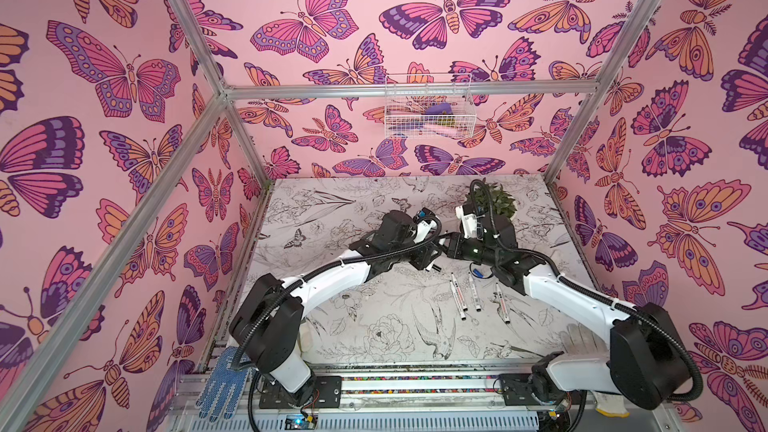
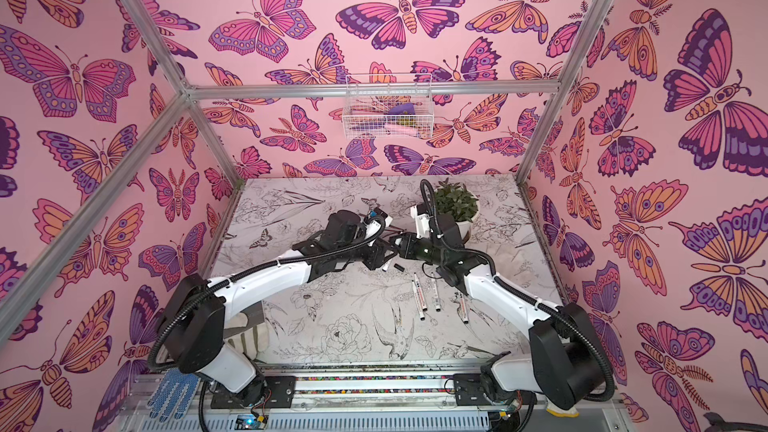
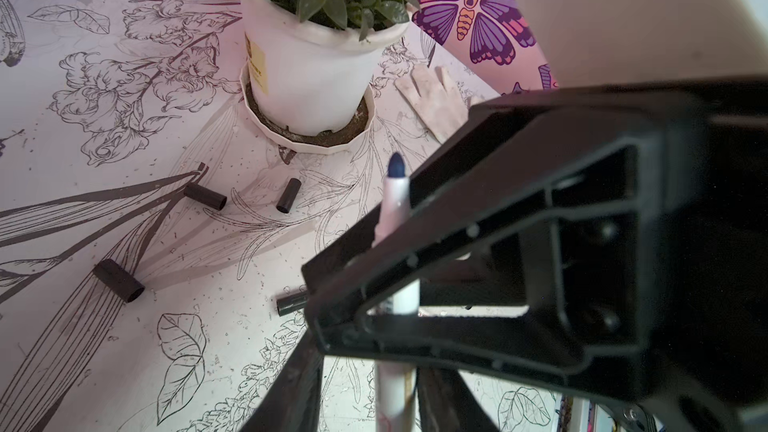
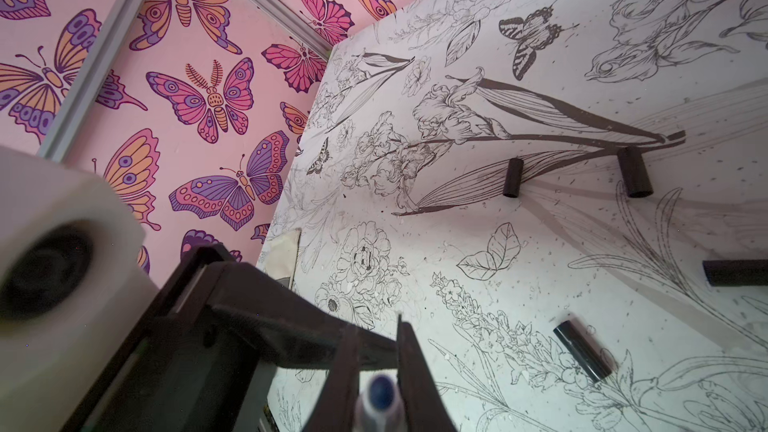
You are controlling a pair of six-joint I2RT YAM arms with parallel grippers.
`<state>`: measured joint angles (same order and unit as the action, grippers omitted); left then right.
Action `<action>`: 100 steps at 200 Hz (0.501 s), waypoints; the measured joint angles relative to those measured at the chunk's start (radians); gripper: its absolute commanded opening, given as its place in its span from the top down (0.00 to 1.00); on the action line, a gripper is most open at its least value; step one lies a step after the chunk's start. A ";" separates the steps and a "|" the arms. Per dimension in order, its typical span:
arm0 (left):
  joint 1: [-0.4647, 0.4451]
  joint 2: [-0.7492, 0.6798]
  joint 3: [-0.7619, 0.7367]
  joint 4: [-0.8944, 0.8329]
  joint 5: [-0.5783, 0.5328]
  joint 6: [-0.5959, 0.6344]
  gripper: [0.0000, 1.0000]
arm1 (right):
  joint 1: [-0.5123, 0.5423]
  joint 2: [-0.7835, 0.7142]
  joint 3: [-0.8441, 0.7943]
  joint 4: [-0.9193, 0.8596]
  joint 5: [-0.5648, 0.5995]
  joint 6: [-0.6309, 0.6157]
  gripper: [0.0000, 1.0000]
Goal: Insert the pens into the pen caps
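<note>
Butterfly walls [image 1: 124, 118] enclose a flower-printed bench [image 1: 374, 326]. Above its middle the right pincer [image 4: 376, 342] is clamped on a blue-tipped pen [image 3: 397, 201] near the tip, while the left pincer [image 3: 374, 392] stands narrowly apart around the barrel farther along. Four black caps [image 3: 205, 196] lie scattered on the bench beneath. Three more pens [image 1: 458, 295] lie side by side near the right arm [image 1: 561, 292], a blue cap [image 1: 477, 273] just beyond them. A plant [image 2: 455, 203] stands at the back.

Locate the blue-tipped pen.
In the right wrist view the pen is pinched in the right claw, raised above the table, left of the potted plant in both top views.
</note>
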<state>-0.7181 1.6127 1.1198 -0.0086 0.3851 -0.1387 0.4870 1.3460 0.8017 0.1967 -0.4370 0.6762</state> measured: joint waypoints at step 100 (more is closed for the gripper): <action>0.000 0.022 0.013 -0.015 0.062 -0.001 0.69 | -0.029 0.004 0.022 -0.008 -0.134 0.000 1.00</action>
<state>-0.7185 1.6344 1.1324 -0.0238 0.4473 -0.1394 0.4583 1.3502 0.8234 0.1890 -0.5709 0.6758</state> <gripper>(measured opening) 0.327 0.163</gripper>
